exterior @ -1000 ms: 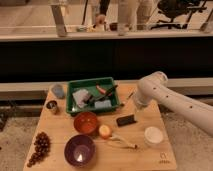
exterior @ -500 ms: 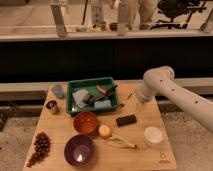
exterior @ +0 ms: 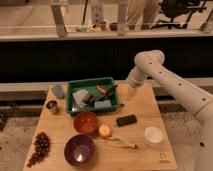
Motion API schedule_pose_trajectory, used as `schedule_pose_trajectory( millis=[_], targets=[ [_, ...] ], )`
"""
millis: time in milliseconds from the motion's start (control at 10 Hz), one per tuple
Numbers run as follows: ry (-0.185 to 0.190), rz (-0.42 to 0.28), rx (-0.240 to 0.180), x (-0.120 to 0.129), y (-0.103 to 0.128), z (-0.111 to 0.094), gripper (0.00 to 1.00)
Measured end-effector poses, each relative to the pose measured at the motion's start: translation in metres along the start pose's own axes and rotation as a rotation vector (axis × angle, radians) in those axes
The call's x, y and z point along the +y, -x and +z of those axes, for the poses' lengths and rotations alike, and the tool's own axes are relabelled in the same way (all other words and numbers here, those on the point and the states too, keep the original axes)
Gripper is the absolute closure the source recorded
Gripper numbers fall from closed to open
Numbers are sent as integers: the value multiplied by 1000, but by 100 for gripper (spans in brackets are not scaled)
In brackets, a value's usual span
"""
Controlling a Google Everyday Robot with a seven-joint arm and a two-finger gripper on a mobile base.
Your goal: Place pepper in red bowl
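1. Since a second ago my arm has lifted its elbow and swung in. My gripper (exterior: 131, 94) now hangs just beside the right rim of the green tray (exterior: 92, 81).
2. The pepper (exterior: 101, 90) lies in the tray, at 9 o'clock from my gripper, right by a black-handled tool (exterior: 109, 92). It has not moved.
3. I cannot tell how wide my gripper is. The pepper is not in it.
4. To do this well, I should slide toward 9 o'clock, come straight down, grab the pepper's middle and miss the tool.
5. The red bowl (exterior: 86, 121) waits at 7 o'clock from the pepper, not the purple bowl (exterior: 79, 150).
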Motion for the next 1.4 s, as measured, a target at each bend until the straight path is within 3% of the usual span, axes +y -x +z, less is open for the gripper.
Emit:
schedule_pose_trajectory(
  millis=[300,700,1400],
  targets=[
    [-1,51,-7,-20,23,16,20],
    [-3,67,-31,-41,64,31,20],
    [-18,111,-71,-62,91,61,20]
  ],
)
